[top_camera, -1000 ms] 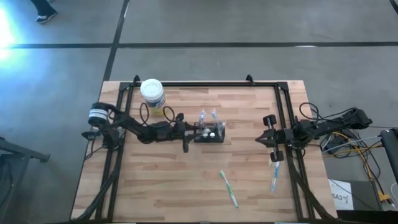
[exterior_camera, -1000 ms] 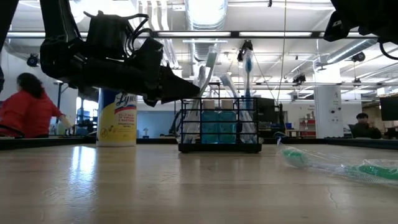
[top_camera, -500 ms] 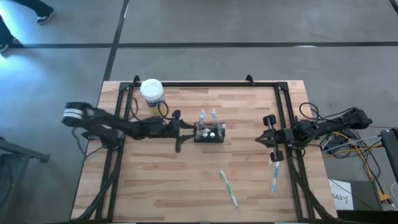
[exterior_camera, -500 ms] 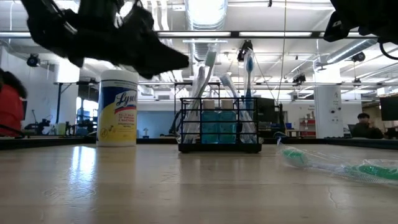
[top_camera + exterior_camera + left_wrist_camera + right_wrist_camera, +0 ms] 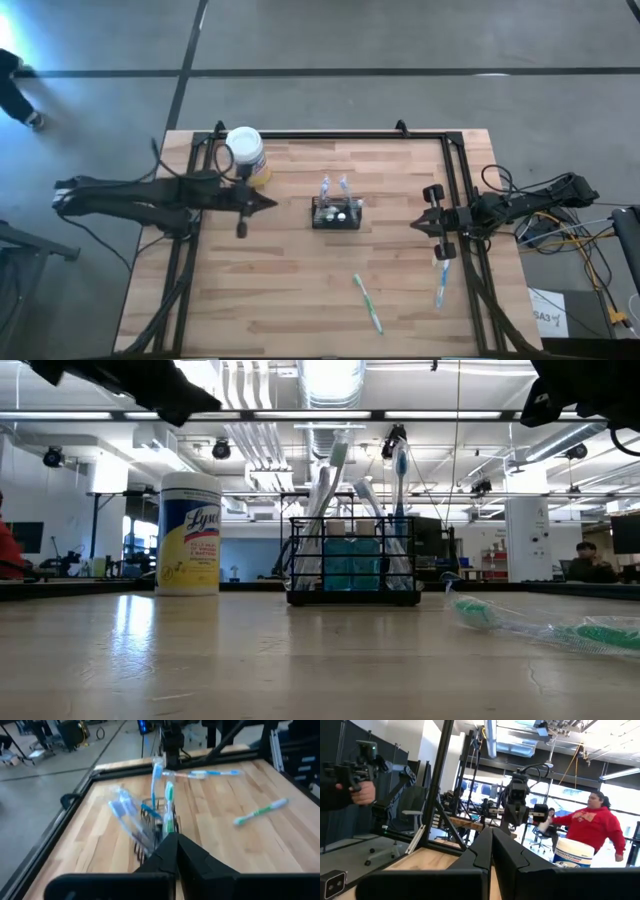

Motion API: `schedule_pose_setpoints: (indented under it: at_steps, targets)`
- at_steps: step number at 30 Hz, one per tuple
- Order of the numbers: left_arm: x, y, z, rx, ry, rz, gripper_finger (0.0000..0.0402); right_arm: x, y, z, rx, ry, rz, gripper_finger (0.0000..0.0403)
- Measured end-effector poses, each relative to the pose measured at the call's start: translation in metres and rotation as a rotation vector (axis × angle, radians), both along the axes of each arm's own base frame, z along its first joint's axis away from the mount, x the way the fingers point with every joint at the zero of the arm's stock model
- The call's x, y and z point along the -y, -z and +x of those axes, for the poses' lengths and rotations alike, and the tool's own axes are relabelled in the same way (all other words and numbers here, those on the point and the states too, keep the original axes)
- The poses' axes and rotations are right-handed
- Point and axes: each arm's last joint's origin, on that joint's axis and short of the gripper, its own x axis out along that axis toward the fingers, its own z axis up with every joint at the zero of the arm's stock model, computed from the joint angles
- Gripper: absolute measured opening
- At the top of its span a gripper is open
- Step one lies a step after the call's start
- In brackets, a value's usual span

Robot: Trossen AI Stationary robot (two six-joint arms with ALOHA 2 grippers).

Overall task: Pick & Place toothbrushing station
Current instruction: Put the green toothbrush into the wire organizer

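Observation:
The toothbrushing station (image 5: 336,213) is a small black wire holder with several toothbrushes standing in it. It rests on its base at the middle of the table, also seen in the low view (image 5: 353,565) and the left wrist view (image 5: 150,827). My left gripper (image 5: 272,203) is shut and hangs in the air to the holder's left, clear of it, pointing toward it (image 5: 172,837). My right gripper (image 5: 418,224) is shut and waits at the table's right side (image 5: 491,832).
A round white-lidded jar (image 5: 245,152) stands at the far left, behind my left arm. A green toothbrush (image 5: 367,303) and a blue one (image 5: 439,290) lie on the near right of the table. A black frame (image 5: 330,134) runs along the table's edges.
My left gripper has drawn back from the holder's left end toward the table's left edge and has risen well above the table. The holder and its toothbrushes stay where they were.

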Motion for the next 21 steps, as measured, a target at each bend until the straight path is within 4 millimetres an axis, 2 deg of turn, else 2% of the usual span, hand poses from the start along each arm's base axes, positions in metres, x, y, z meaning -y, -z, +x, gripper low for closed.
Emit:
schedule_pose_setpoints:
  at_steps: [6,12,16,21]
  targets:
    - [0.001,-0.010,-0.028,0.020,0.020,-0.006,0.0004,0.000,0.000,0.000,0.000,0.000,0.000,0.0008]
    - [0.005,-0.023,-0.044,0.189,0.120,-0.065,0.0004,0.000,0.000,0.000,0.000,0.000,0.000,0.0008]
    - [0.005,-0.018,-0.050,0.280,0.142,-0.108,0.0003,0.000,0.000,0.000,0.000,0.000,0.000,0.0008]
    - [0.006,0.004,-0.059,0.313,0.147,-0.112,0.0002,0.000,0.000,0.000,-0.002,-0.004,0.013,0.0008]
